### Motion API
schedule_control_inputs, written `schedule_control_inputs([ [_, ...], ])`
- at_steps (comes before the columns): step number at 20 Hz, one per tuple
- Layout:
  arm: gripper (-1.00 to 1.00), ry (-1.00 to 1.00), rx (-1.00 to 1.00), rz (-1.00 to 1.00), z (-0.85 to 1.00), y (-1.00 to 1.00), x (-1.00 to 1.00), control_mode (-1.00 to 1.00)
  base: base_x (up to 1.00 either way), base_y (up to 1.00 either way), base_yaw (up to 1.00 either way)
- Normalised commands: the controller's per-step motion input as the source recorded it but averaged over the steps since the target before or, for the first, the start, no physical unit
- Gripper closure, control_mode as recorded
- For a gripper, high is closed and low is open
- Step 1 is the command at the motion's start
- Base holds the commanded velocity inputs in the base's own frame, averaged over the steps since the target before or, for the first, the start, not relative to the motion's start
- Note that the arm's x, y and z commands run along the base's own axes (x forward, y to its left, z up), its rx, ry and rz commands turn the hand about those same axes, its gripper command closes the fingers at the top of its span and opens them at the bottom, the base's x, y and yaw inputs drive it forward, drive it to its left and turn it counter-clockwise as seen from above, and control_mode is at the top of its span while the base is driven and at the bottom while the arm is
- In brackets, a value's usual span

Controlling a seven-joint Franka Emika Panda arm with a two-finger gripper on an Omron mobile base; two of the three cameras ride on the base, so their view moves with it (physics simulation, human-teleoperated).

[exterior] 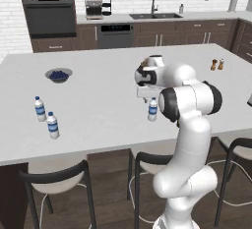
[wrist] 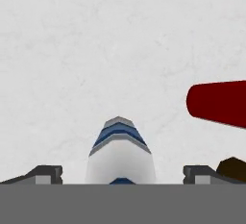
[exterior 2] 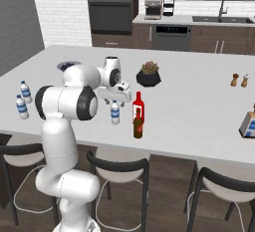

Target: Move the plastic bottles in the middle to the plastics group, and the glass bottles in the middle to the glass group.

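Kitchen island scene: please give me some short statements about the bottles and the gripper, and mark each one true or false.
1. The gripper is open, with the water bottle standing between its fingertips. True.
2. The red bottle lies on its side on the counter. False: it stands upright.
3. The dark brown bottle stands close beside the red bottle. True.
4. The plastics group holds four bottles. False: two water bottles stand there.
5. The two tiny brown salt and pepper mills stand far from the middle bottles, toward the counter's right end in the right base view. True.
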Motion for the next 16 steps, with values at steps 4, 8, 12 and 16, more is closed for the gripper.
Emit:
schedule_control_inputs([
  [4,-1.00,0.00,0.04,-0.05,0.00,0.00,0.01,-1.00,0.00,0.00,0.00],
  [8,-1.00,0.00,0.02,0.00,0.00,0.00,-0.09,-1.00,0.00,0.00,0.00],
  [12,-1.00,0.00,0.01,0.00,0.00,0.00,-0.40,-1.00,0.00,0.00,0.00],
  [16,-1.00,-0.03,0.00,0.00,0.00,0.00,-0.16,-1.00,0.00,0.00,0.00],
])
